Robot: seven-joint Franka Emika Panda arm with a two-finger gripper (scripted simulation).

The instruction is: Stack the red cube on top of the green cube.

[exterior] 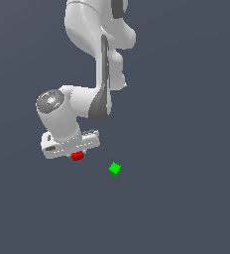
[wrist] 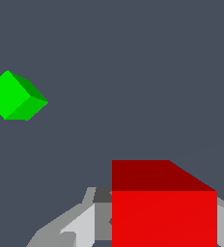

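Observation:
The red cube [exterior: 77, 156] sits between the fingers of my white gripper [exterior: 76, 153], just under the hand. In the wrist view the red cube [wrist: 164, 207] fills the space between the two grey fingers [wrist: 80, 229], which press on both of its sides, so the gripper is shut on it. The green cube [exterior: 114, 169] lies apart on the floor, toward the exterior view's right and a little lower in that picture. It also shows in the wrist view [wrist: 15, 96], turned corner-on. I cannot tell how high the red cube is above the floor.
The dark grey floor [exterior: 186, 208] spreads all around. The white arm [exterior: 102, 59] rises behind and above the hand. No other objects show.

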